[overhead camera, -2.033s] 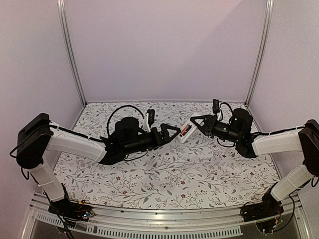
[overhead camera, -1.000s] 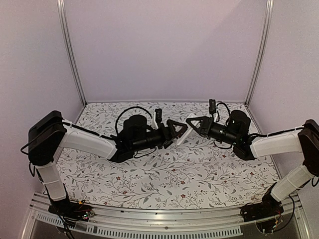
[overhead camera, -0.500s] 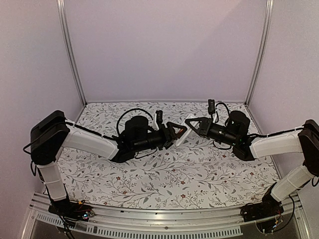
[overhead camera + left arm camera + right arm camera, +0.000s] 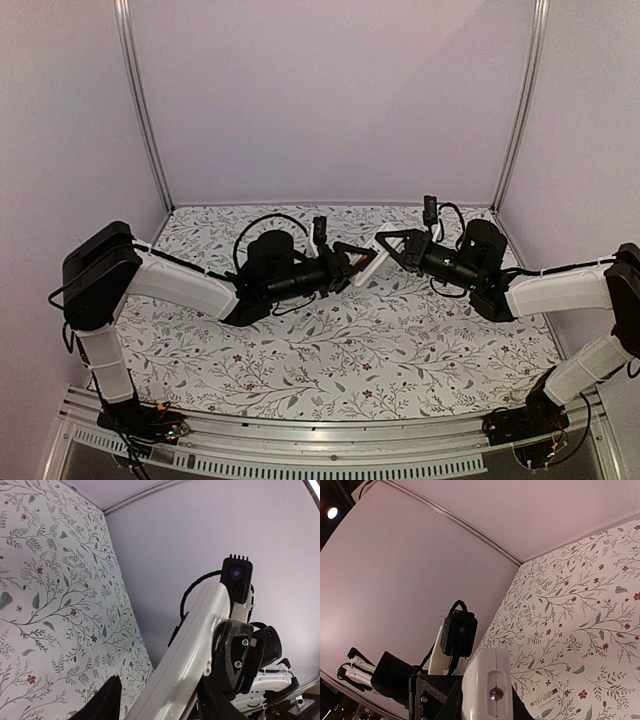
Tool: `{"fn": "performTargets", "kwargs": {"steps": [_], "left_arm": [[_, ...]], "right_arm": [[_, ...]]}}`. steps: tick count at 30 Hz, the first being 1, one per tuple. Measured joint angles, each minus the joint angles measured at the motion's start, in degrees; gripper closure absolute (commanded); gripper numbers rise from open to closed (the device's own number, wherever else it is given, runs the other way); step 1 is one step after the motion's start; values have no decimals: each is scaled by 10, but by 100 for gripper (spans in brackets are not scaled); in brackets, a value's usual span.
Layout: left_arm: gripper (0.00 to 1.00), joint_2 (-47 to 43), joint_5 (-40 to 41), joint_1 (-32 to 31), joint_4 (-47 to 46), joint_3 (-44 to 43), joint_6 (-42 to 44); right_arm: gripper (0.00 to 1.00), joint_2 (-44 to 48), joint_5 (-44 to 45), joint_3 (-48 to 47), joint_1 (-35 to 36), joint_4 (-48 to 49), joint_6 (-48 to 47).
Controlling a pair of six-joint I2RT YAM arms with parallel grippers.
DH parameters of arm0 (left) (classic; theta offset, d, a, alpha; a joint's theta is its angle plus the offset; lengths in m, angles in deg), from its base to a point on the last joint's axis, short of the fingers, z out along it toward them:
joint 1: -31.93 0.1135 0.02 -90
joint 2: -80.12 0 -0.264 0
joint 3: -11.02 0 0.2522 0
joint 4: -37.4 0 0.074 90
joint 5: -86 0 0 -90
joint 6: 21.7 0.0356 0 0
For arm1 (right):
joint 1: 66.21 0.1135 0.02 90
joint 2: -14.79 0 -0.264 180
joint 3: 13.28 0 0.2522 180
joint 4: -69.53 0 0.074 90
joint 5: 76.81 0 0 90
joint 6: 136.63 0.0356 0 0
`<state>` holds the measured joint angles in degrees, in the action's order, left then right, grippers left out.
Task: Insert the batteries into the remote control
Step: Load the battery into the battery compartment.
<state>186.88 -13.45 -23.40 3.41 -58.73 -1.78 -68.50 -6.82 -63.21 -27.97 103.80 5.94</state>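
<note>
Hand on the left (image 4: 160,702) set round one end of the small slim white plastic remote control (image 4: 190,640), fingers (image 4: 107,700) either side, cannot tell if clamped. Held up over the flowery desk (image 4: 330,350), likely for a hand-over. Hand on the right (image 4: 486,707) pinched tight on the other end. A battery seen in the remote's open back.

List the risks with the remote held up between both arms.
1. The remote control hangs above the table, between the left gripper and the right gripper; if the right one lets go before the left jaws sit firmly on it, it may drop.
2. The two grippers are very close together, so a small move could knock them together or twist the remote.
</note>
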Motion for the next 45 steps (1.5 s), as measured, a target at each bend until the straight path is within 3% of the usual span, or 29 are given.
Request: {"fn": "performTargets", "kwargs": {"steps": [13,23,33,45], "left_arm": [[58,-12,3,0,9,-2,26],[43,-21,12,0,61,-17,42],[40,-21,16,2,82,-24,53],[50,-21,18,4,112,-38,60]], "right_arm": [[100,1,-17,0,-11,17,44],[100,-3,-31,0,-15,23,33],[100,-14,-41,0,-16,31,29],[100,-17,-37,0,-16,34,35]]}}
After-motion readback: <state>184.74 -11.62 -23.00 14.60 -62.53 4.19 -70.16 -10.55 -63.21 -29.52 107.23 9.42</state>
